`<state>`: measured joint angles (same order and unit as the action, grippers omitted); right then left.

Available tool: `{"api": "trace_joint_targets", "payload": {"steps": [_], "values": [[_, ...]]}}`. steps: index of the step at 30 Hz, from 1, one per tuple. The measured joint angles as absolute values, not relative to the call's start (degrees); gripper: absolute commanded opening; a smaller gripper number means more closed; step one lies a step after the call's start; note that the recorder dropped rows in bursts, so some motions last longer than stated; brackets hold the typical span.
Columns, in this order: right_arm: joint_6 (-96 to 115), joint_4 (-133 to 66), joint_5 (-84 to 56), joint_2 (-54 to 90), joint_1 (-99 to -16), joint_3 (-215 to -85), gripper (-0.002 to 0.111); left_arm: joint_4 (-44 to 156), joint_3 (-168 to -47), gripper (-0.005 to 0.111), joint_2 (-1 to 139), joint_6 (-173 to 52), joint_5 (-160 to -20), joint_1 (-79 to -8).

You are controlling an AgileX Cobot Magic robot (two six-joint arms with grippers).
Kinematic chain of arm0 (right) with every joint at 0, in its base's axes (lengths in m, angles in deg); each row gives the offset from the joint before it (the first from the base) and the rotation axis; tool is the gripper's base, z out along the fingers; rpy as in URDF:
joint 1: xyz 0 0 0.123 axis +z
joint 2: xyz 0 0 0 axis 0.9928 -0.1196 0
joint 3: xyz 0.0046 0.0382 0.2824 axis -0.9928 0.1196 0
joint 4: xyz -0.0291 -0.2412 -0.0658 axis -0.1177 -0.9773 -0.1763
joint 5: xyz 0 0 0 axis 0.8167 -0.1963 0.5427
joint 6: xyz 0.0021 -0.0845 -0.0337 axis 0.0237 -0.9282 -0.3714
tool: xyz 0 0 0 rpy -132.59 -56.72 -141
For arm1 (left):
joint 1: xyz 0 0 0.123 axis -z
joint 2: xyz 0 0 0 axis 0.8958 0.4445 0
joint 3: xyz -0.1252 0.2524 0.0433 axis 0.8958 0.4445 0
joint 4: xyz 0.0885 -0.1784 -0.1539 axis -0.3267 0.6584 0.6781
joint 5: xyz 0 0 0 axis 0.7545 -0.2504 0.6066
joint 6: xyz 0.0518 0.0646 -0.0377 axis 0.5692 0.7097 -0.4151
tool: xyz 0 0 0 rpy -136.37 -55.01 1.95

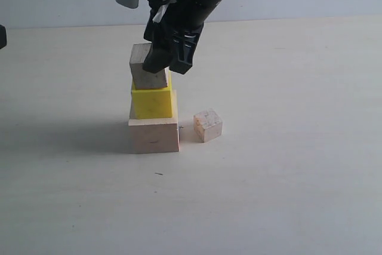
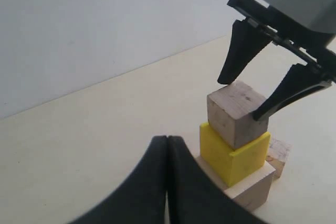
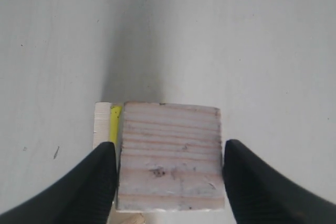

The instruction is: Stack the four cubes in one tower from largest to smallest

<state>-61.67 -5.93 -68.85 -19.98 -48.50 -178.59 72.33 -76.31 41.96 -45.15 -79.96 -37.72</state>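
A pale table [image 1: 286, 177] filled the exterior view, and a part-built tower stood on it just left of centre. At the bottom was the large pale wooden cube [image 1: 154, 135], with the yellow cube [image 1: 152, 103] on top of it. The third cube [image 1: 145, 70], small and of pale wood, sat on the yellow one, turned slightly and overhanging toward the left of the frame. The right gripper [image 1: 169, 67] reached down from the top of the frame, its jaws spread wide with one finger on each side of that cube, very close but apparently not squeezing it. The smallest cube [image 1: 208, 125], with pinkish marks, lay on the table just right of the tower's base, not yet stacked. The left gripper [image 2: 167, 142] was pressed fully closed and held nothing. The risk seemed to be a finger brushing the off-centre third cube as it lifted and tipping it off, or a reach for the last cube nudging the base.
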Motion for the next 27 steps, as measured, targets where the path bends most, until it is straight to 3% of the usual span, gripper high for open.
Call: {"api": "trace_joint_targets", "payload": {"steps": [8,27], "values": [[-61.7,-5.9,-68.8,-20.0,-48.5,-178.6,0.068,72.3,-76.3,0.0,42.0,-45.1,-80.0,-37.7],[-61.4,-8.5,-69.1,-20.0,-48.5,-178.6,0.068,72.3,-76.3,0.0,42.0,-45.1,-80.0,-37.7]]}}
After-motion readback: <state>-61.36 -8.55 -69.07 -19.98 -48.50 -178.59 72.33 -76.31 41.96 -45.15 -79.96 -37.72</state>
